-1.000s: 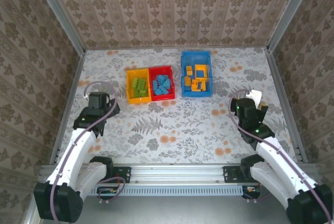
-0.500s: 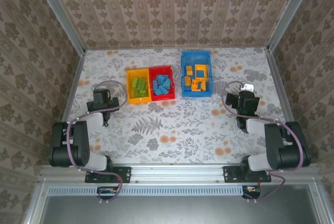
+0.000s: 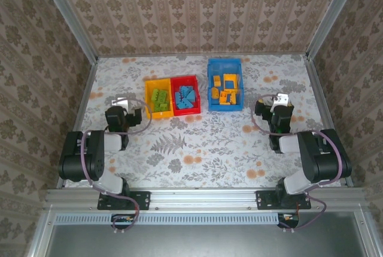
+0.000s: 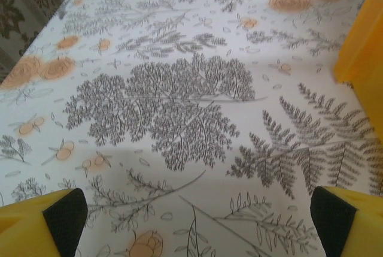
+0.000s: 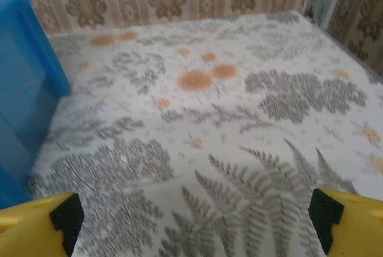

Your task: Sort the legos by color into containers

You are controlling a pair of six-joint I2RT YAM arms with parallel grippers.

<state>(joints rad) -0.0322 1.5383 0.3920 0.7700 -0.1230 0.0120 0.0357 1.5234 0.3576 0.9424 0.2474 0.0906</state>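
Across bench (image 3: 203,143) rear, green, blue, orange studded plastic legos (image 3: 185,98) inside 3 yellow, red, blue plastic bins (image 3: 159,115). Light, rigid, slick: we'd pinch flat sides. Left tool (image 4: 197,218), right tool (image 5: 194,221) apart, empty.

One yellow bin (image 3: 147,98), one red bin (image 3: 184,78), one blue bin (image 3: 224,61), two arms (image 3: 90,155)

Floral table (image 3: 203,143): yellow bin (image 3: 147,98), red bin (image 3: 185,78), blue bin (image 3: 225,61)
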